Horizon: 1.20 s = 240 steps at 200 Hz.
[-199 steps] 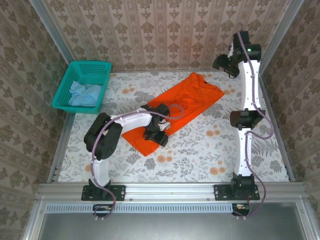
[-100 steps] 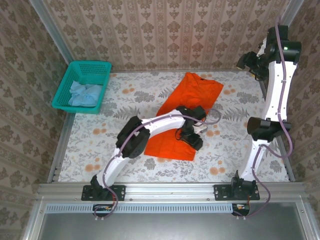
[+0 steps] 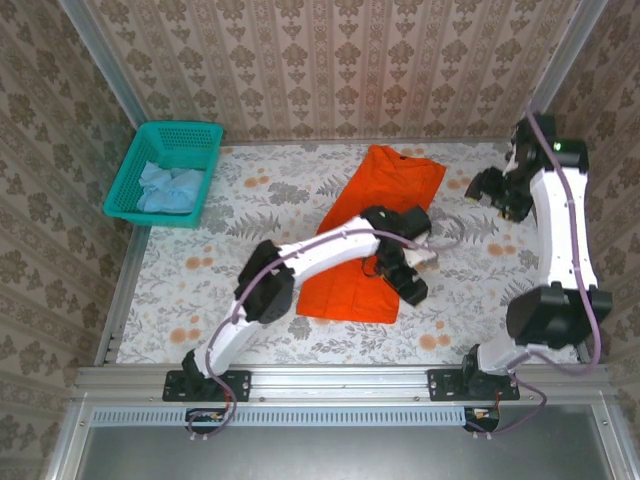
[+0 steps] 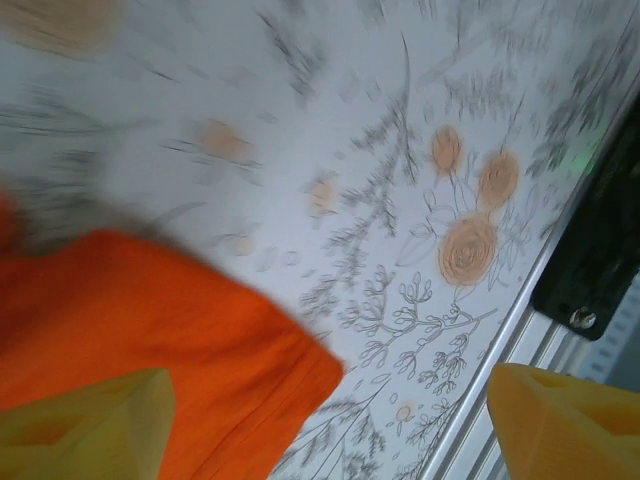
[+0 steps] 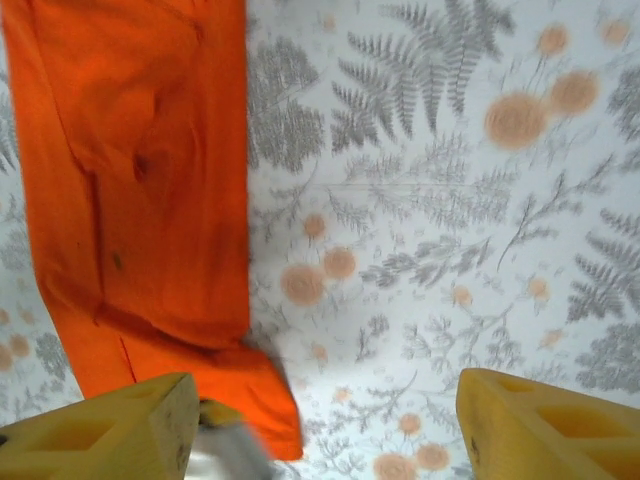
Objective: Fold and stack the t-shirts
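Orange tee (image 3: pixel 390 185) lies mid-tabletop (image 3: pixel 250 200) as long narrow strip running far to near, sides apparently folded in. Your left pincer (image 3: pixel 412 285) hangs over its near right corner, jaws released wide, nothing gripped, cloth flat beneath. Right pincer (image 3: pixel 487 190) hovers far right, jaws apart, empty, clear of cloth. Blue tee (image 3: pixel 168 188) sits bunched in basket (image 3: pixel 180 128), far left, unfolded. Likely next: you fold strip crosswise.
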Available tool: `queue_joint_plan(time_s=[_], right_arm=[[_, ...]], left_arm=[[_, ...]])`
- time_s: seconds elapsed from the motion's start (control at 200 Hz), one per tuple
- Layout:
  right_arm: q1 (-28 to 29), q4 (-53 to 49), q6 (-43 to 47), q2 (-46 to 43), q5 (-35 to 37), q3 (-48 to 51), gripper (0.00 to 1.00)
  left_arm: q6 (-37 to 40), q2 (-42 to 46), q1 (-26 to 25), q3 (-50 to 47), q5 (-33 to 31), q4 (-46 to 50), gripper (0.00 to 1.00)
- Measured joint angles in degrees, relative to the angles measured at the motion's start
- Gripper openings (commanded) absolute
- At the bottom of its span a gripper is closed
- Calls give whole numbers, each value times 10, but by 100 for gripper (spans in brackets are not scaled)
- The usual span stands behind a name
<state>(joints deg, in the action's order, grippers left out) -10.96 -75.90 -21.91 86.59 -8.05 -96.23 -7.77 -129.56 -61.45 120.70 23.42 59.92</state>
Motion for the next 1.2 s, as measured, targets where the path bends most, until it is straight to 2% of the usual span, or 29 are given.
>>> queue_joint_plan(time_s=[0.075,0.175,0.275,0.38,0.59,0.735,0.915,1.045,1.2], right_arm=[[3,68,-24,-37,-21,104,59],[19,161,-59,-27,-38,187,54],[50,236,-87,23,-40,214,47],[83,300,-113,94,-35,207,42],[115,350,-149,247,-3,97,44],[123,353,-157,348,14,-20,46],[131,336,-152,435,29,-120,47],[141,300,-127,498,34,-206,51],[169,217,-79,602,38,-385,53]], left_arm=[[-26,53,51,-11,-1,-20,68],[-71,105,140,-12,-4,-67,60],[-107,113,221,-7,-16,-103,55],[-133,60,266,38,-20,-110,53],[-180,-112,287,159,13,-133,53],[-220,-178,288,170,37,-168,53],[-268,-223,288,173,41,-201,54],[-292,-226,290,182,30,-206,54],[-314,-219,295,158,21,-221,54]])
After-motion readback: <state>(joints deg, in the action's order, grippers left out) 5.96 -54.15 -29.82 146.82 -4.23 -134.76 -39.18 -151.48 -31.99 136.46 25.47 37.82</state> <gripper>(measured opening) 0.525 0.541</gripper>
